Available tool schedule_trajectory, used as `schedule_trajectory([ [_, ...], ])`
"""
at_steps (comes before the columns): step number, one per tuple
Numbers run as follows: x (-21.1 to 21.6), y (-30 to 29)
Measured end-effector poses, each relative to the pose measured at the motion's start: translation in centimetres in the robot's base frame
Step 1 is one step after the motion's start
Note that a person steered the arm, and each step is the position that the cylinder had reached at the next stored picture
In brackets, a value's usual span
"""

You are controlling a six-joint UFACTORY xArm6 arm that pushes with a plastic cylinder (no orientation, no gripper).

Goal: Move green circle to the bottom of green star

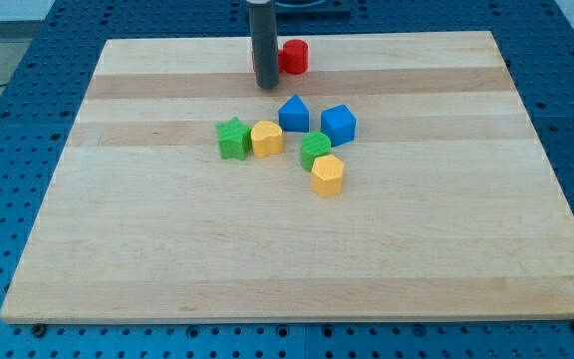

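The green circle (315, 148) lies near the board's middle, touching a yellow hexagon-like block (328, 175) below it. The green star (232, 138) lies to its left, with a yellow block (266, 138) between them. My tip (267, 86) stands near the view's top, well above the cluster and just left of a red block (293, 57). It touches none of the green blocks.
A blue triangular block (293, 113) and a blue cube (338, 124) lie just above the green circle. The wooden board (147, 249) sits on a blue perforated table (8, 100).
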State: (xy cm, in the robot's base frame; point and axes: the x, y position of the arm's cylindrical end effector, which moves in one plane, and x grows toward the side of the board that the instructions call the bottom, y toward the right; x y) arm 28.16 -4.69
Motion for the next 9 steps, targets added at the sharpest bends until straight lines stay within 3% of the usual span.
schedule_trajectory([
  [1,-0.3,0.0],
  [2,2.5,0.0],
  [5,12.5,7.7],
  [6,14.5,5.4],
  [9,14.9,6.4],
])
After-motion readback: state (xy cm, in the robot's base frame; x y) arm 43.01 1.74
